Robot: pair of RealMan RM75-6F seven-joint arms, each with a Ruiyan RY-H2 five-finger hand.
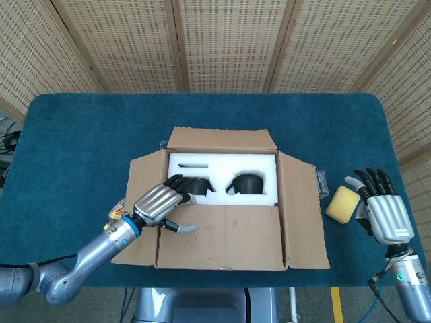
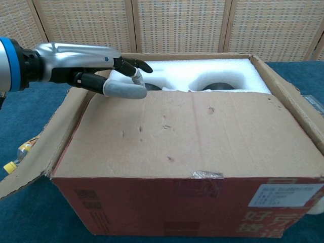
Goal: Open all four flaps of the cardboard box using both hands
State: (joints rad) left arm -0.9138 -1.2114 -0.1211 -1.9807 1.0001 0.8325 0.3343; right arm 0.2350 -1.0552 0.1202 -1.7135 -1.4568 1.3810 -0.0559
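**Clearance around the box**

Near flap lying flat over the front half of the cardboard box; rear half open above foam insert. Yellow sponge just beside right hand. Open blue tabletop elsewhere.

Head view looks steeply down; chest view faces the cardboard box closely.
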